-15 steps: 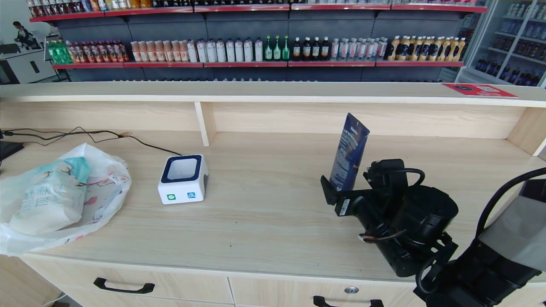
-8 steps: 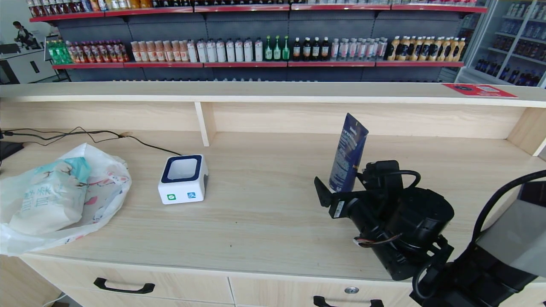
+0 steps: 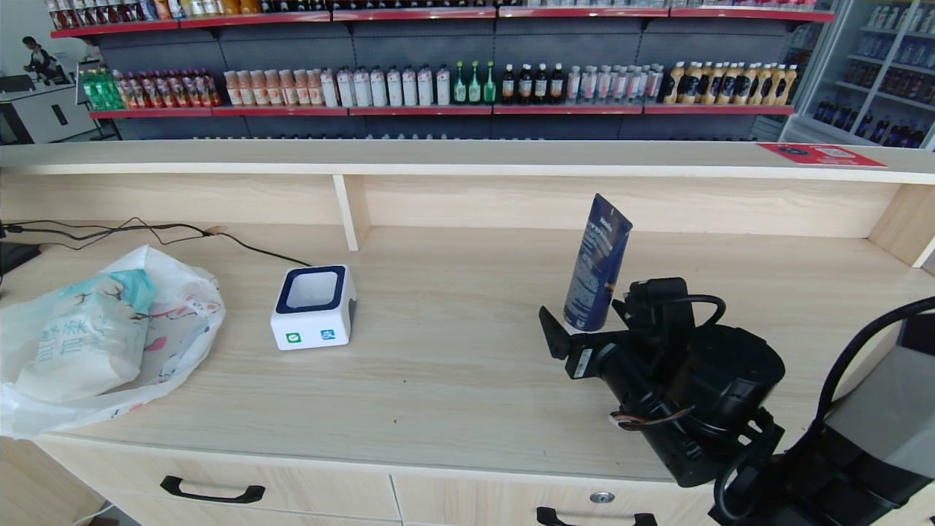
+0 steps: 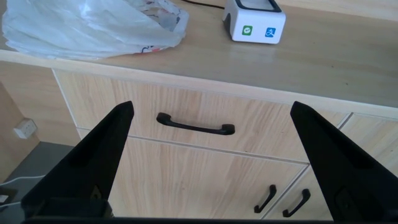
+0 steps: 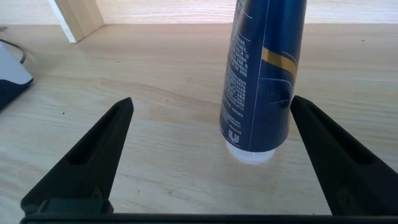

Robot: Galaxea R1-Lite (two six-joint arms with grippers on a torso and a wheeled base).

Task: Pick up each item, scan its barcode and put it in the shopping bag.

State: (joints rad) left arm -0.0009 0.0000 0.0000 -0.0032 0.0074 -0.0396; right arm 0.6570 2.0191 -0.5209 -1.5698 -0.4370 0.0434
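Right of centre, we are holding our right tool (image 5: 211, 101) spread wide by the upright tube (image 3: 597, 256) on the counter (image 3: 453, 365).

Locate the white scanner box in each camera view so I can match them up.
Head view: the scanner sits on the counter between the shopping bag and the blue tube.
Left wrist view: scanner on the counter beside the shopping bag, above the drawers.
Right wrist view: a cut-off grey shape may be it; cannot tell.
Shared landmark: the wooden counter top.
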